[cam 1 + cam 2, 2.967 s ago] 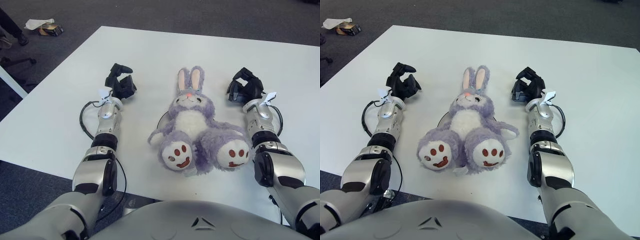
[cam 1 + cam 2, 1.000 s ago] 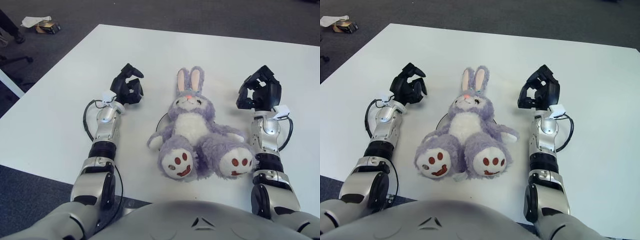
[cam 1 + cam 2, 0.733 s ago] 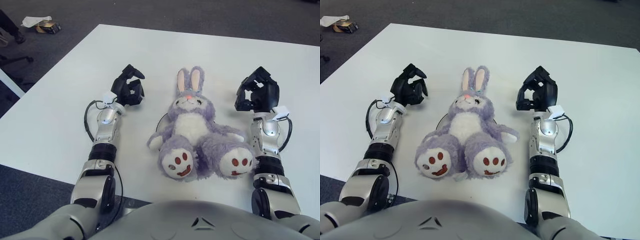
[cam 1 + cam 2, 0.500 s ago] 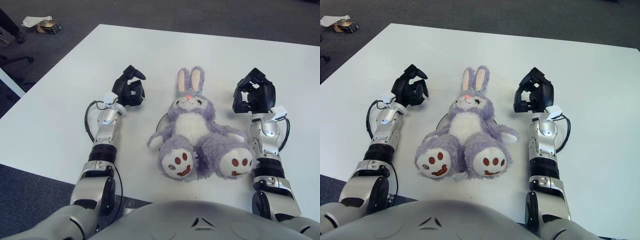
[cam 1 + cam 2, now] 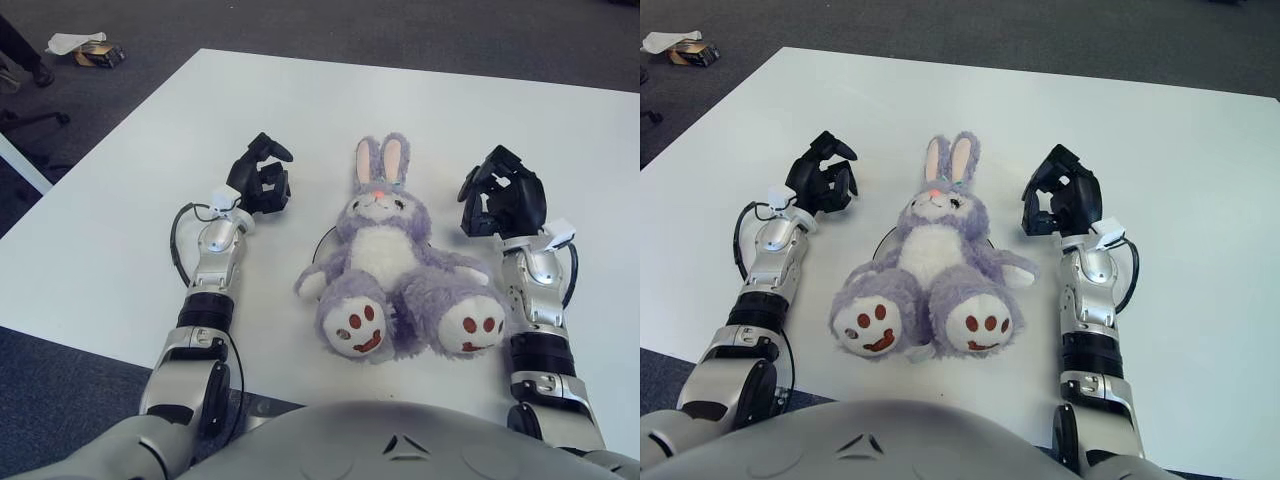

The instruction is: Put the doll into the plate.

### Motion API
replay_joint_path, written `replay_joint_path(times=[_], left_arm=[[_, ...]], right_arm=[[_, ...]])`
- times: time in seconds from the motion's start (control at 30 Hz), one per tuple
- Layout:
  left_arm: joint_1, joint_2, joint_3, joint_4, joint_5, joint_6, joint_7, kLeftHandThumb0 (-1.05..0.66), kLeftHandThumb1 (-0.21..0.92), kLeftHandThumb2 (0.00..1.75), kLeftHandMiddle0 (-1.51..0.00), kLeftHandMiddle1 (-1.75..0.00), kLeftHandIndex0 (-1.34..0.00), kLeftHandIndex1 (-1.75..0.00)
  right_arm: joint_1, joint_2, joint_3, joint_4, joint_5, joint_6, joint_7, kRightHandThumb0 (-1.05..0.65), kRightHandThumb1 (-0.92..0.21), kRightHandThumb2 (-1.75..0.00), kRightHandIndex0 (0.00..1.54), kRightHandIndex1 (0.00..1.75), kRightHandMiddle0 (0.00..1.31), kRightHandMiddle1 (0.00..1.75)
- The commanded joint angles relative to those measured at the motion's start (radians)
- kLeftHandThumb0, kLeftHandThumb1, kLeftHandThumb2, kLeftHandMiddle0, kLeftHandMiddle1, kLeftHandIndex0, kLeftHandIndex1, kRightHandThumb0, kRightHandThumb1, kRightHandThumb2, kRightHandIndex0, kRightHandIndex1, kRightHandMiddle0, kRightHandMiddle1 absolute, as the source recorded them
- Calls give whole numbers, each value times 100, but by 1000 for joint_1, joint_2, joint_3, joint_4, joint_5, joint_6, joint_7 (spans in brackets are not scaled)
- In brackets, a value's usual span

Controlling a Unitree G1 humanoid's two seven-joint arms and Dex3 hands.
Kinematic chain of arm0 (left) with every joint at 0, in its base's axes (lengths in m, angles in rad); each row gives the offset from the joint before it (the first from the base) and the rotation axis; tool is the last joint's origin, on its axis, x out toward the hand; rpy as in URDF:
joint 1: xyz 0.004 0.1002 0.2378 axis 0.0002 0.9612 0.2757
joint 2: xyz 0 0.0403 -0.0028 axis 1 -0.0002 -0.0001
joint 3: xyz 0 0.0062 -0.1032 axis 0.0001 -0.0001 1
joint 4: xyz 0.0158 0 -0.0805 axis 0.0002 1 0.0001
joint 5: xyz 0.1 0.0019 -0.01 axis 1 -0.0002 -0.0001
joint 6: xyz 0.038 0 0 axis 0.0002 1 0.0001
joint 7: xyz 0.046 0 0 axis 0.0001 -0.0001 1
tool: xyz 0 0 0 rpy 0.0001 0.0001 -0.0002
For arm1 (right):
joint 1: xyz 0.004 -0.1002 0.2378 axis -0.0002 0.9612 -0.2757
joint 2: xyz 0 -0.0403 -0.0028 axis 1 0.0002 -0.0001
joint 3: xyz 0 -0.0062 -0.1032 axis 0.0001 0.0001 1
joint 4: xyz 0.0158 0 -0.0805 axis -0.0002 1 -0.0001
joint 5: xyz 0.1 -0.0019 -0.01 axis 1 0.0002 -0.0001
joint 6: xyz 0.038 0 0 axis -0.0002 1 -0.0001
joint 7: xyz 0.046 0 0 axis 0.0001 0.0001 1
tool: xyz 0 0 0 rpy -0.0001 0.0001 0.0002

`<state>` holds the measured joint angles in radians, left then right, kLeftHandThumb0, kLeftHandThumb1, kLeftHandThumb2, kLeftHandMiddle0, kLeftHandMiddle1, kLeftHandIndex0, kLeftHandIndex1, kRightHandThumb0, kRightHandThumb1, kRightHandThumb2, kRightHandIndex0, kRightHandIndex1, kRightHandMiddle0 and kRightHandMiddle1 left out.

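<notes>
The purple plush doll [image 5: 390,265] sat mid-desk [image 5: 120,210] over a barely visible plate [image 5: 322,243]. It looked soft and light; the torso suited a two-sided squeeze. Flanking the doll, left hand [image 5: 260,185] and right hand [image 5: 502,195] hovered, fingers loosely curled, empty.

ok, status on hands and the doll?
Left hand and right hand nearly closed, flanking the doll, neither touching it. Doll sits over the plate, only a rim sliver visible. Nothing in the way.
</notes>
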<state>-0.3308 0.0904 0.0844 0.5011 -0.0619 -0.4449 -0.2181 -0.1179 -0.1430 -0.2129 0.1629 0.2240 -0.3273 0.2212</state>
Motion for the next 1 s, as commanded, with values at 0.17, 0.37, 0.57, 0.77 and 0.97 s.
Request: replay_joint_path(times=[0.17, 0.37, 0.57, 0.77, 0.97], left_arm=[[182, -29, -16, 40, 24, 18, 46, -38, 69, 85, -91, -175, -34, -175], [186, -29, -19, 35, 37, 24, 70, -37, 77, 74, -89, -175, -29, -175], [190, -33, -19, 29, 41, 27, 81, -36, 81, 68, -87, -175, -26, -175], [192, -33, -23, 26, 40, 27, 83, -36, 86, 61, -83, -175, -23, -175], [193, -34, -28, 32, 39, 1, 81, -35, 90, 56, -78, -175, -21, -175]], right_arm=[[218, 59, 16, -36, 14, 90, -20, -1, -16, -150, 61, 175, 60, 175], [231, 59, 17, -67, 9, 114, -29, -1, -17, -149, 61, 175, 59, 175], [238, 59, 17, -83, 7, 127, -33, -1, -18, -149, 61, 175, 59, 175], [242, 60, 16, -96, 13, 141, -33, -1, -18, -149, 61, 175, 59, 175], [245, 56, 17, -107, -1, 156, -44, -1, -16, -150, 61, 175, 60, 175]])
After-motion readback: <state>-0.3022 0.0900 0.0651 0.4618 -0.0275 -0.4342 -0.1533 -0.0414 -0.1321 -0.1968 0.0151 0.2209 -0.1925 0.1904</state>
